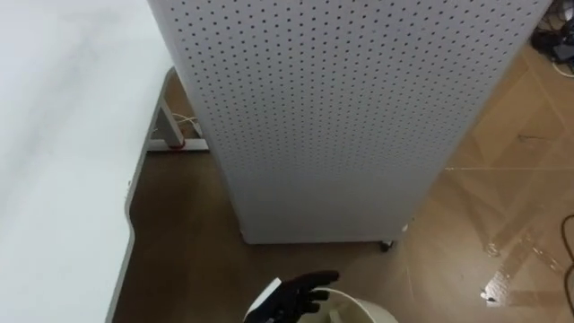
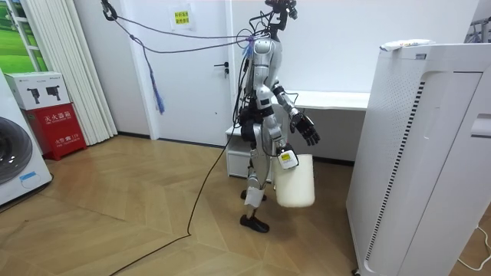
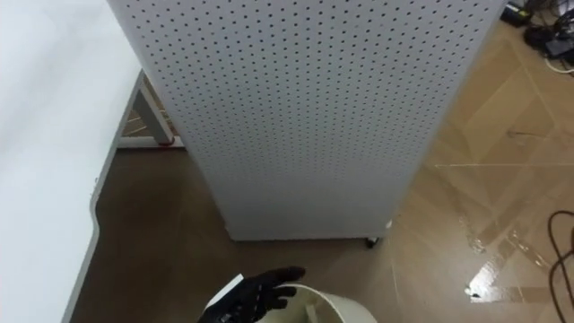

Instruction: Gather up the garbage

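I stand facing a tall white perforated cabinet (image 1: 341, 117), which rises at the room view's right (image 2: 422, 153). A white bin (image 2: 295, 184) hangs at my side from my right hand (image 2: 287, 159), whose fingers are curled on its top edge. The bin's rim (image 1: 363, 310) peeks in at the bottom of the eye views (image 3: 334, 307). My dark left hand (image 1: 296, 294) is held out in front at waist height (image 2: 307, 130), just over that rim, with its fingers spread and nothing in them (image 3: 256, 301).
A white table (image 1: 63, 161) runs along my left, its leg (image 1: 166, 126) close to the cabinet. Brown wood floor (image 1: 502, 206) lies open to the right, with cables (image 1: 556, 45) at the far right. A washing machine (image 2: 15, 153) and a red box (image 2: 57, 126) stand far behind me.
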Controlling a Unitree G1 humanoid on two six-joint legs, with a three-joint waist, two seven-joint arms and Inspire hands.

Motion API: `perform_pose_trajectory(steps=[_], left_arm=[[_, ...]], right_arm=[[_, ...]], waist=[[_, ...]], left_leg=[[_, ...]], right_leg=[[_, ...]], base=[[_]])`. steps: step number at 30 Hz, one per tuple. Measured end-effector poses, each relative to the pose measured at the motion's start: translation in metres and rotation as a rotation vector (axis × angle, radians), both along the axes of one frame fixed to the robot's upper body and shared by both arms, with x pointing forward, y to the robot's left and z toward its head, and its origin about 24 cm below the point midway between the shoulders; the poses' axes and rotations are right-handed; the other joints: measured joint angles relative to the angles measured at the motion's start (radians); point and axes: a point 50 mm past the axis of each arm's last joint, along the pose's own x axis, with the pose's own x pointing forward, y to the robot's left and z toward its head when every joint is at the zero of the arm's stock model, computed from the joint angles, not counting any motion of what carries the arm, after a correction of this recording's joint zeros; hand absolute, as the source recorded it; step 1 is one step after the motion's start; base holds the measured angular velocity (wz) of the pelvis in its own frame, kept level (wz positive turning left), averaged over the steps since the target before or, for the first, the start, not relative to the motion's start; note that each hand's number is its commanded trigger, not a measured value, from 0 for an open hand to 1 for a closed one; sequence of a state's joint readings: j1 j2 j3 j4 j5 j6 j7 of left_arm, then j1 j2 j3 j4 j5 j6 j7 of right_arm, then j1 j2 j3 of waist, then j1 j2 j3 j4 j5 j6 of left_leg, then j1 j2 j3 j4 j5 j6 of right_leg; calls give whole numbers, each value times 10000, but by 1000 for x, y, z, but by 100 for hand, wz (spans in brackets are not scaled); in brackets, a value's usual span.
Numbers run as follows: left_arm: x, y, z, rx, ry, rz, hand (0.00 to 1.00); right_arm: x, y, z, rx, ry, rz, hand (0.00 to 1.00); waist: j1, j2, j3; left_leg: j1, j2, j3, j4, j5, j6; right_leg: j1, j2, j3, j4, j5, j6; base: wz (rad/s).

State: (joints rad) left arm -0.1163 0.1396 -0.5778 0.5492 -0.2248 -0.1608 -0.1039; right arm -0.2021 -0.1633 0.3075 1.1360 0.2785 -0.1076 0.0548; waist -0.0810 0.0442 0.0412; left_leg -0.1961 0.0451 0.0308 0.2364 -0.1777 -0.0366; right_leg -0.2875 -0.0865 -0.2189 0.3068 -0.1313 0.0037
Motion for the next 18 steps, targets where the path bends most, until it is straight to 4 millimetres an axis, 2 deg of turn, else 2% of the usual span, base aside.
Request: perform_pose_trajectory(steps=[3,6,10,12,16,17,18], left_arm=[[-2,-1,-1,-3,42,-56,0],[-3,-5,2,-154,-22,-278,0],[-3,-10,6,-371,-142,-597,0],[-6,-13,7,-536,-173,-722,0],[-6,-14,16,-796,-497,-797,0],[-7,-14,18,-861,-586,-819,0],[-7,-14,21,-913,-698,-842,0]], right_arm=[[-2,2,-1,199,55,96,100],[-11,8,-5,490,283,220,100],[-19,8,-9,614,527,401,100],[-30,6,-14,623,802,336,100],[-31,3,-13,636,746,227,100],[-31,2,-13,642,721,155,100],[-31,1,-13,623,739,132,100]], waist=[[22,-78,-11],[32,-144,-45],[15,-129,-64],[5,-122,-78],[20,-122,-134],[5,-136,-186],[-5,-153,-194]], left_leg=[[133,-41,173,19,12,33],[326,-50,220,50,6,44],[352,-48,234,154,8,46],[531,-46,236,163,8,46],[690,-52,387,162,8,46],[735,-55,405,161,8,46],[868,-55,435,143,7,46]], right_leg=[[107,-21,211,-2,-14,45],[293,-39,231,17,-35,74],[378,-39,184,29,-20,60],[587,-43,167,10,-33,65],[668,-55,232,66,-44,72],[707,-63,230,75,-44,73],[841,-63,224,61,-47,75]], base=[[-3],[-2],[2],[5],[-8],[0],[0]])
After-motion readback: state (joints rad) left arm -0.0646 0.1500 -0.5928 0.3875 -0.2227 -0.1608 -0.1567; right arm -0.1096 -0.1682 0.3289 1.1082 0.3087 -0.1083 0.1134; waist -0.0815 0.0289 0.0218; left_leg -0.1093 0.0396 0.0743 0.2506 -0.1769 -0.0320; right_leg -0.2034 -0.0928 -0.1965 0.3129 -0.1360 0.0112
